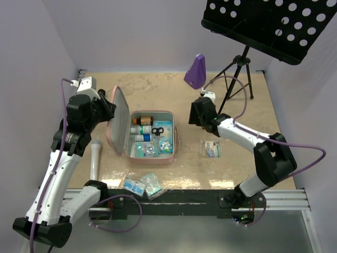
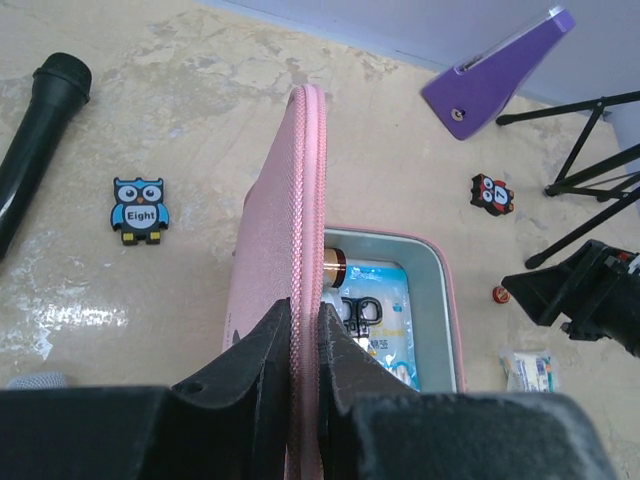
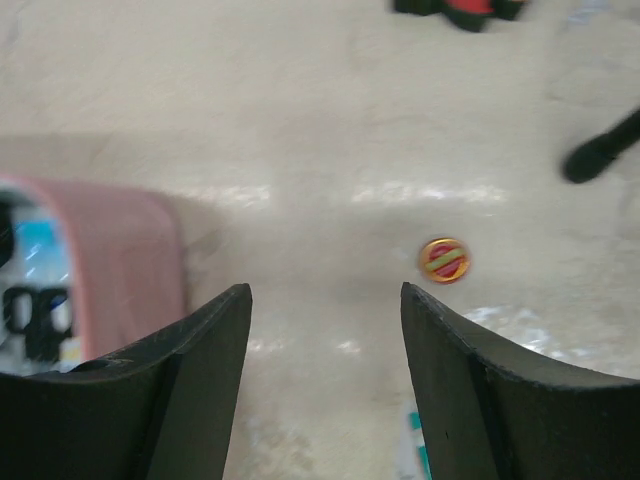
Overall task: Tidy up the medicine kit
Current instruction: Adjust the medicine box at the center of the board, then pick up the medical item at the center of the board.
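Two end effectors: left end effector (image 2: 305, 318) clamped on edge of raised lid (image 2: 300, 200) of medicine kit (image 1: 152, 159); kit open on table (image 1: 231, 171), left of centre; right end effector (image 3: 322, 295) jaws apart, empty, over table just right of kit.

**Left arm** (image 1: 55, 174), **right arm** (image 1: 239, 132): white tubular links, bulky black joint housings, black bases.
**Left purple cable** (image 1: 63, 103): runs the arm's length.
**Right purple cable** (image 1: 305, 146): stands off in wide loops.
**White camera block** (image 1: 87, 83): at the left wrist.
**Left tool** (image 2: 305, 318), **right tool** (image 3: 325, 300): matte black wedge-shaped fingers. The left tool has a small round hole in its casing.
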Controlling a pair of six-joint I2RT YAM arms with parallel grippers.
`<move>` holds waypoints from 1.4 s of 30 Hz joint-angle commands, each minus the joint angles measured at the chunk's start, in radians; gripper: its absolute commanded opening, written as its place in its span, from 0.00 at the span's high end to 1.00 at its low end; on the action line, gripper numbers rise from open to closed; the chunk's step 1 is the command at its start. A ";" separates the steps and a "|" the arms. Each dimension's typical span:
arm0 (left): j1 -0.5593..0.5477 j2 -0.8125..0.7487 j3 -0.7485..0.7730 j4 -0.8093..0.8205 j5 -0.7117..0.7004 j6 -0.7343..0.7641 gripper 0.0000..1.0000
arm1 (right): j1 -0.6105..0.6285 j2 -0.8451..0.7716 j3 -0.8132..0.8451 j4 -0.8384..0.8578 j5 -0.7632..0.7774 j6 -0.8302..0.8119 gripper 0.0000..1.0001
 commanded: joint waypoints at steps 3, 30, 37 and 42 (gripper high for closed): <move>0.004 -0.039 -0.062 0.067 0.015 -0.034 1.00 | -0.093 0.076 -0.021 0.050 0.019 0.027 0.36; 0.004 -0.043 -0.114 0.118 0.024 -0.007 1.00 | -0.153 0.237 -0.008 0.055 0.037 0.029 0.39; 0.006 -0.037 -0.119 0.122 0.026 -0.003 1.00 | -0.157 0.236 -0.011 0.047 0.020 0.017 0.48; 0.006 -0.036 -0.123 0.124 0.021 0.000 1.00 | -0.159 0.210 -0.031 0.043 -0.001 0.014 0.50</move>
